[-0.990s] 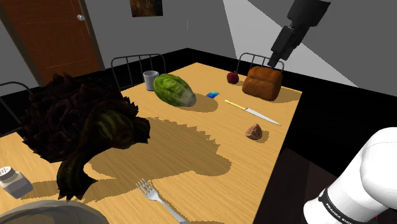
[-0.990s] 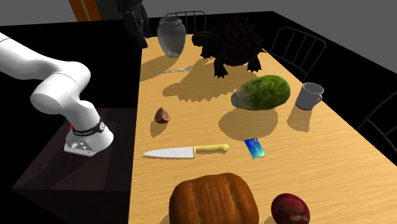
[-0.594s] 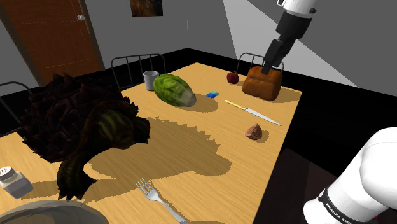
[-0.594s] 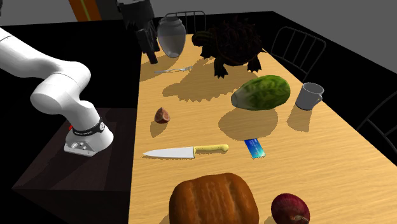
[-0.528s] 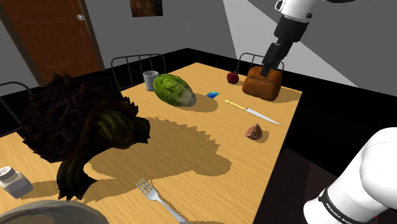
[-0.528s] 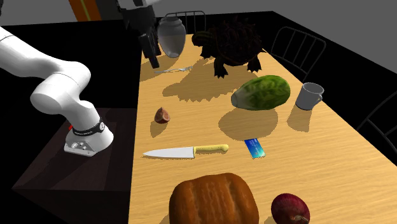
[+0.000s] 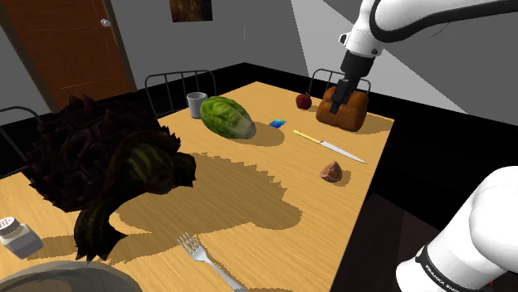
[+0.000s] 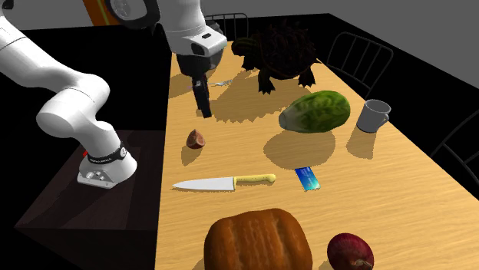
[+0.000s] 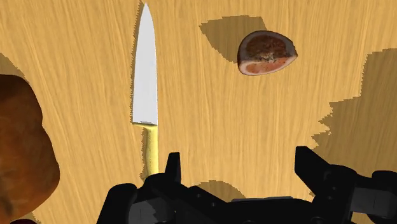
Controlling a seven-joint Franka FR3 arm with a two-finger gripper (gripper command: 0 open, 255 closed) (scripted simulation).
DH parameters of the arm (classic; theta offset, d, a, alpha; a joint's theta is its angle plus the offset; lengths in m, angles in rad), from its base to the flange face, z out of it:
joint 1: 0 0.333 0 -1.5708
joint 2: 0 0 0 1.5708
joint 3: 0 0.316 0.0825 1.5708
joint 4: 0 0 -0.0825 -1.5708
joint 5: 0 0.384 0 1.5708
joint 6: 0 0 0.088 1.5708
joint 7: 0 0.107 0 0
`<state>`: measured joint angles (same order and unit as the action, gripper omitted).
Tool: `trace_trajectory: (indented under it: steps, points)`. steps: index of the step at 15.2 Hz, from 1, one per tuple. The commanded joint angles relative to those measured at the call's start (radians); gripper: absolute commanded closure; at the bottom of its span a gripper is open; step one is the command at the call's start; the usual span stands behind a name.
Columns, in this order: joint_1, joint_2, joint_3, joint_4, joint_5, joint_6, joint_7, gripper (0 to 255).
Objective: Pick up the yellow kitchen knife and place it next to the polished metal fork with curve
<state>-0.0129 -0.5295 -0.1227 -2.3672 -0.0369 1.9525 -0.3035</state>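
Wooden table [image 8: 399,192] beneath the white arm [image 8: 69,107], whose black gripper [image 9: 240,168] hangs empty, 2 fingers [image 9: 315,172] spread wide. Yellow-handled knife [image 9: 146,95] lies flat on the wood, its handle just outside 1 finger, untouched, well apart from the fork [image 7: 199,253].

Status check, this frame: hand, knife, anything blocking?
Hand open, empty, above table. Yellow-handled knife flat on table, untouched. Brown loaf near handle, apart.
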Motion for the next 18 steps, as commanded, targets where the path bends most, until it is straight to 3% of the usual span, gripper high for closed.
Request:
trace_trajectory:
  steps: [1, 14, 18]
  points:
    - [0.000, 0.064, -0.026, 0.001, -0.003, 0.048, -0.044, 0]
    - [-0.011, 0.544, -0.153, 0.164, 0.071, 0.251, -0.347, 0]
    - [-0.014, 0.586, -0.153, 0.156, 0.086, 0.295, -0.365, 0]
